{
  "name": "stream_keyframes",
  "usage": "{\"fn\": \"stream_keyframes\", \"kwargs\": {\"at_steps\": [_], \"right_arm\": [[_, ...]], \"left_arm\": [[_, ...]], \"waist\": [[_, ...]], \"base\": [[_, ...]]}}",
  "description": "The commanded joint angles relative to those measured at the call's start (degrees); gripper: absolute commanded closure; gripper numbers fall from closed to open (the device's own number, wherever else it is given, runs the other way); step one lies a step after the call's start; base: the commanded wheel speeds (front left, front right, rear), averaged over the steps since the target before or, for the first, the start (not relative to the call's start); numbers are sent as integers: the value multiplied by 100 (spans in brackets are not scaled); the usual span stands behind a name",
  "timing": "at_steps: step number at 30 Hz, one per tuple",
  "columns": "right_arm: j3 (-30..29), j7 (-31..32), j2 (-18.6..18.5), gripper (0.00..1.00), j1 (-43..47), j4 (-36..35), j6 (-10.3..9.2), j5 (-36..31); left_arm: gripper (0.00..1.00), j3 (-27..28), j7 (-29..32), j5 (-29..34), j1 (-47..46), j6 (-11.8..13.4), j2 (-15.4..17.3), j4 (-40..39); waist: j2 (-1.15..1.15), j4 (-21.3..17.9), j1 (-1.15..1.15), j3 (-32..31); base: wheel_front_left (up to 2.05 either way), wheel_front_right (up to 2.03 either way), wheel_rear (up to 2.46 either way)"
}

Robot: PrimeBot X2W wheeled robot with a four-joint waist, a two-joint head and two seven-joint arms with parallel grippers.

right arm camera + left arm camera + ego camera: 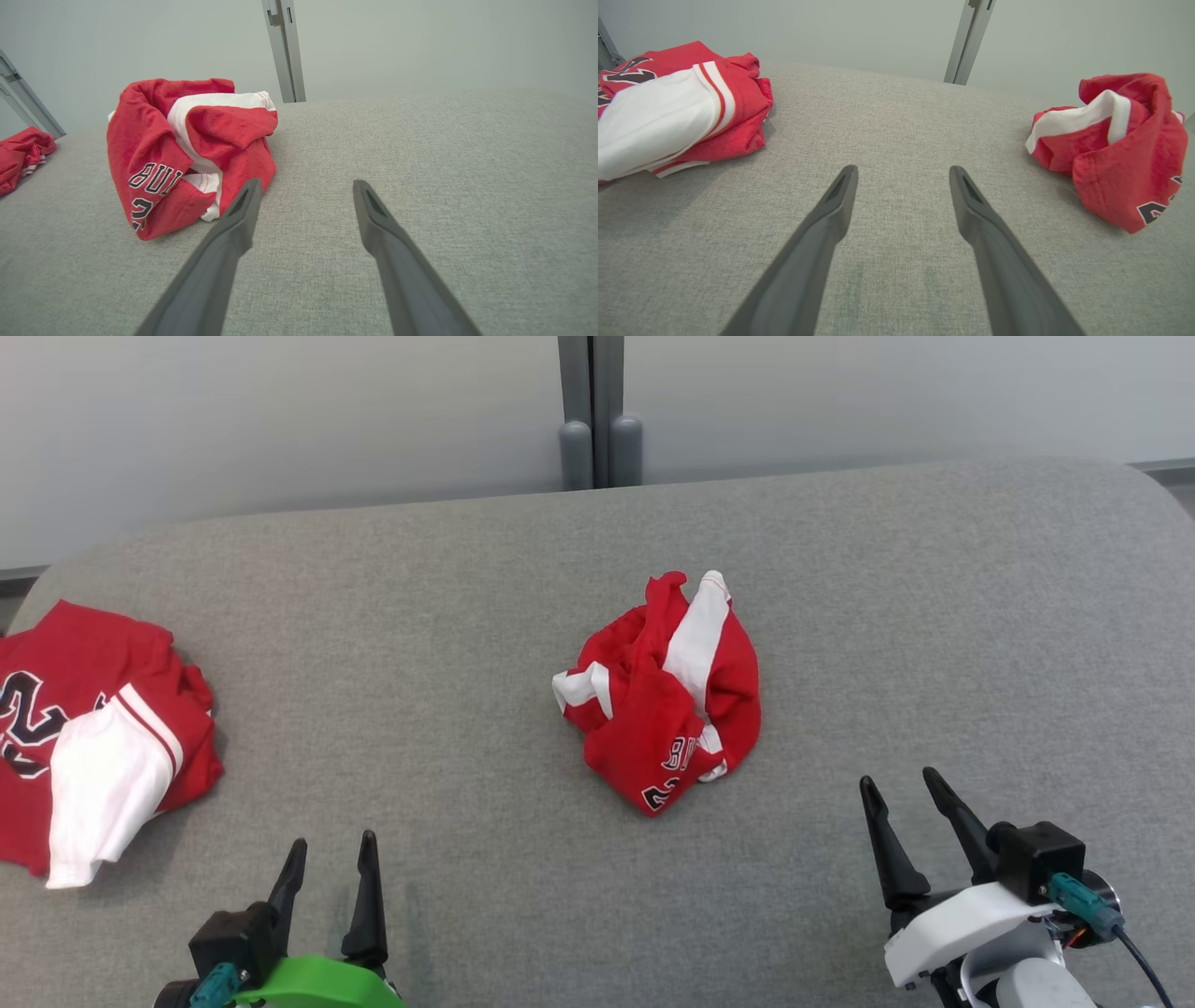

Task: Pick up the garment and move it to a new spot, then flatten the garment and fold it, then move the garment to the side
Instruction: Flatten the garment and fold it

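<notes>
Garment (665, 695): you are looking at a red-and-white jersey crumpled into a heap near the middle of the grey desk (448, 607). Dark lettering and part of a number show on its near folds. Seen from the head, your right hand (899, 777) is at about 4 o'clock from it, near but apart, with its fingers spread wide and nothing between them. In the right wrist view, one fingertip lines up with the heap's lower edge. Your left hand (333, 840) is at about 8 o'clock from it, well apart. Its fingers are spread too, empty, and point up the desk over bare fabric. A second jersey (89, 737), red with a white sleeve, lies loosely folded at 9 o'clock by the desk's left edge. A grey post (600, 411) stands against the pale wall at 12 o'clock.
</notes>
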Motion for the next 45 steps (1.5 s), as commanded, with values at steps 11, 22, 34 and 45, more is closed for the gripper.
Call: {"fn": "stream_keyframes", "kwargs": {"at_steps": [11, 22, 34, 45], "right_arm": [[201, -3, -20, 0, -914, 426, -8, -276], [47, 52, -21, 0, -3218, 1722, -8, -567], [-479, 292, -26, 0, -4164, 3695, -8, -1109], [-800, 10, -42, 100, -3899, 3607, -14, -1087]], "left_arm": [[0, -423, -3, -2, -375, -39, -62, -44], [0, -757, -3, -94, -822, -41, -67, -93], [0, -1033, -3, -323, -1188, -41, -69, -111], [0, -1015, -3, -290, -1031, -42, -69, -129]], "waist": [[0, 316, 0, 525], [0, 827, 0, 1255], [0, 1217, 0, 1806], [0, 1069, 0, 1636]], "base": [[0, 0, 0], [0, 0, 0], [0, 0, 0], [0, 0, 0]]}}
